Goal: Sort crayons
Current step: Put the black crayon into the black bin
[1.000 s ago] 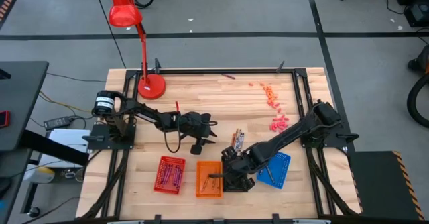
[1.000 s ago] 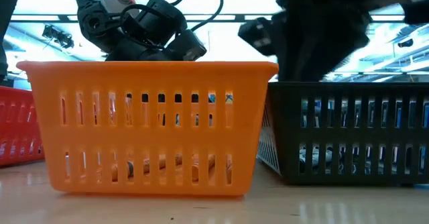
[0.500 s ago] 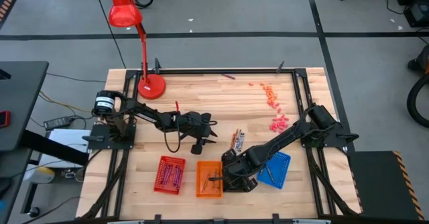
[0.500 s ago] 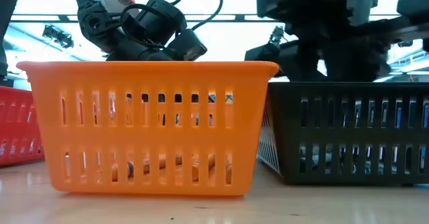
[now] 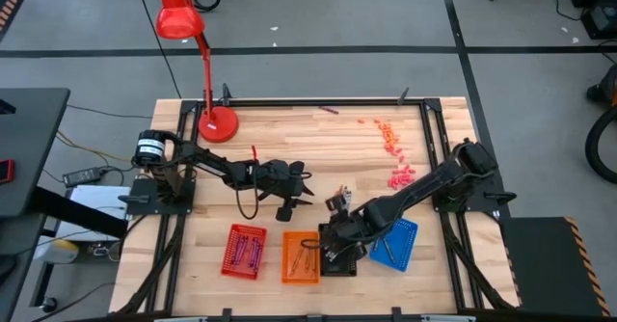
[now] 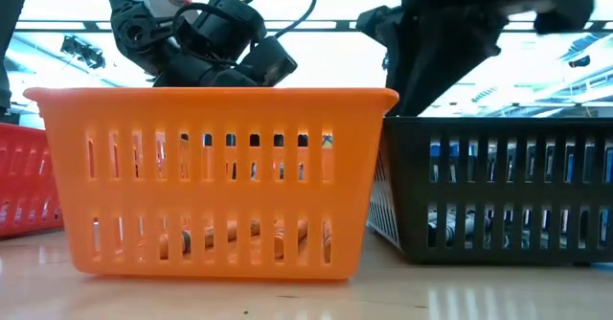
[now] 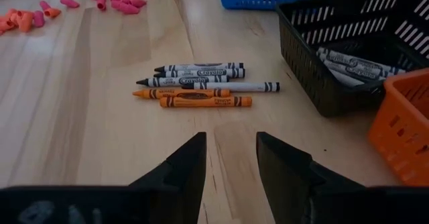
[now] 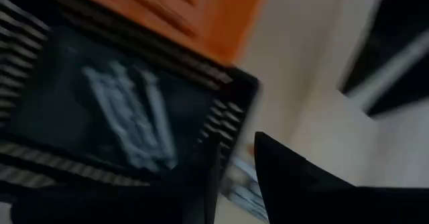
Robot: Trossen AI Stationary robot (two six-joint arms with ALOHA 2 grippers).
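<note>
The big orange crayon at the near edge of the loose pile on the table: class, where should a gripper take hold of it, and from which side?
Grip the orange crayon at mid-length, coming straight down with the fingers across its narrow width. It lies flat at the pile's edge: bare wood on one long side, a thinner orange crayon close along the other, so that finger has little room.

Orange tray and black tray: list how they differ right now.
The orange tray holds a few orange-brown crayons; the black tray holds grey-white ones. The right gripper sits above the black tray, while only a loop of its cable hangs over the orange tray. The orange tray lies between the red tray and the black tray. Both are slotted rectangular trays, standing side by side.
</note>
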